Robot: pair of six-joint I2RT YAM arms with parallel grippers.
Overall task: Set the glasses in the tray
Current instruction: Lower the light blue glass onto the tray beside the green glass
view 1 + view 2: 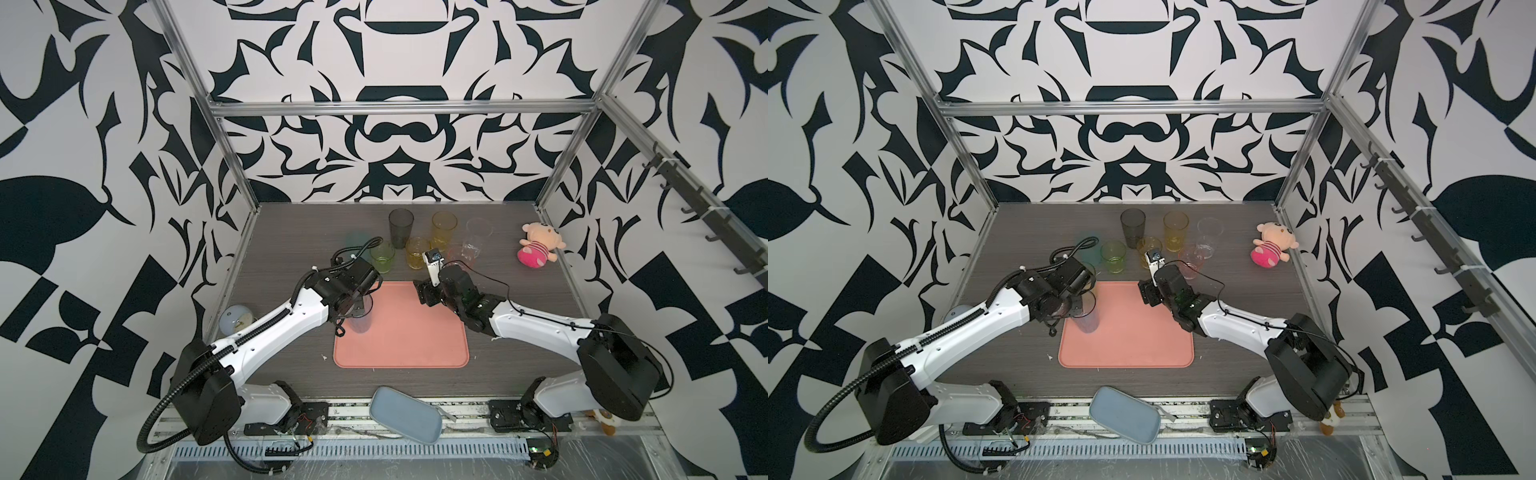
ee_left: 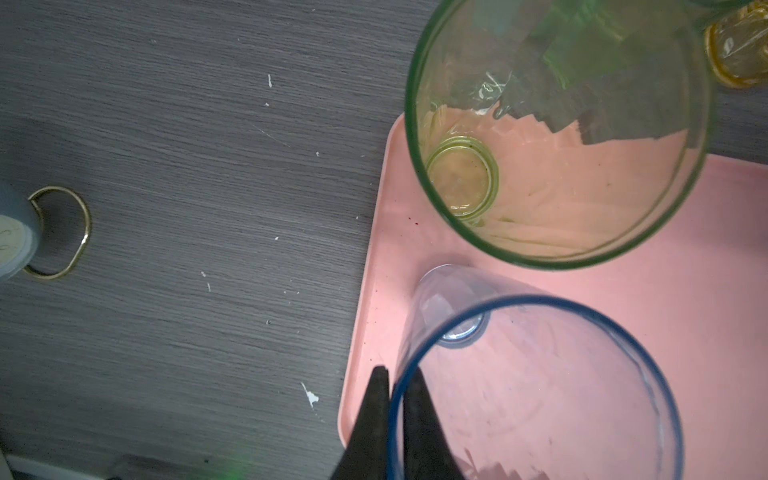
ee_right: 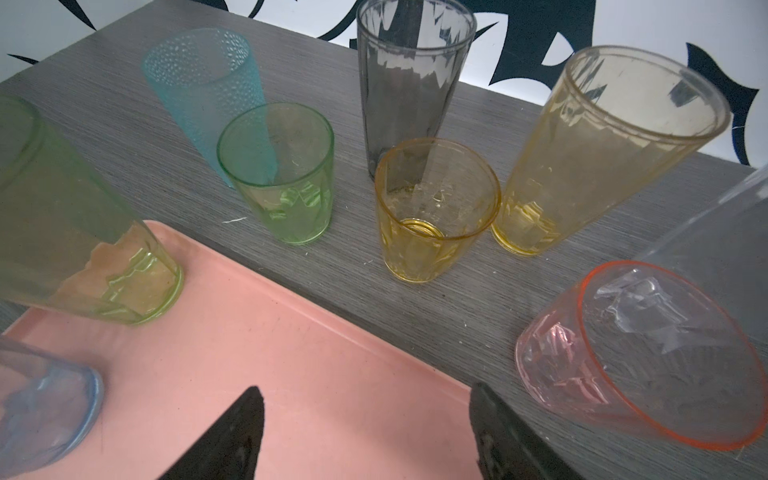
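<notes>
Left wrist view: the blue glass [image 2: 540, 395] stands upright at the edge of the tray [image 2: 382, 291], beside the yellow-green glass [image 2: 561, 124], likely to leave room. The left end effector [image 2: 395, 374] pinches its rim so it cannot tip. The right end effector [image 3: 365, 386] hangs open, facing the short green glass [image 3: 282, 178] and others on the tabletop [image 3: 415, 299], likely picking next.

The blue glass [image 2: 536, 399] and yellow-green glass [image 2: 557, 137] stand on the salmon tray [image 1: 407, 332], seven others [image 3: 411, 95] behind it.

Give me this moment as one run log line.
left gripper: shut on rim of see-through blue tumbler, over salmon-pink tray | right gripper: open, empty | tall yellow-green tumbler: standing in tray
</notes>
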